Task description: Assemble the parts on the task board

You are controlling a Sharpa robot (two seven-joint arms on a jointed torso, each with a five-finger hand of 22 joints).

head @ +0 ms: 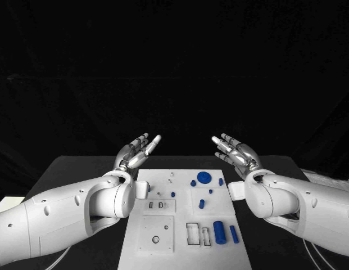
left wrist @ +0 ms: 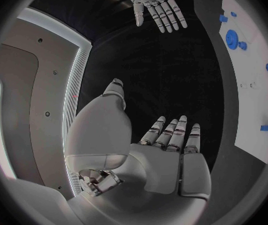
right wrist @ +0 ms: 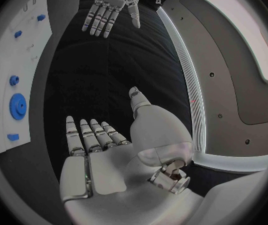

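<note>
Here, left hand (head: 137, 149) and right hand (head: 236, 151) raised on either side of the task board's (head: 141, 244) far end, palms facing each other, fingers straight and apart, holding nothing. Blue parts on the white plate: a large gear (head: 203, 178) near the far edge, a thick cylinder (head: 220, 231) and a slimmer peg (head: 234, 234) near the front right, smaller pieces between, perhaps pegs

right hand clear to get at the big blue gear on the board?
Probably yes. The right hand is open and holds nothing, raised beyond the task board's far end. The large blue gear lies uncovered near that end, with a small gear and a blue peg beside it.
</note>
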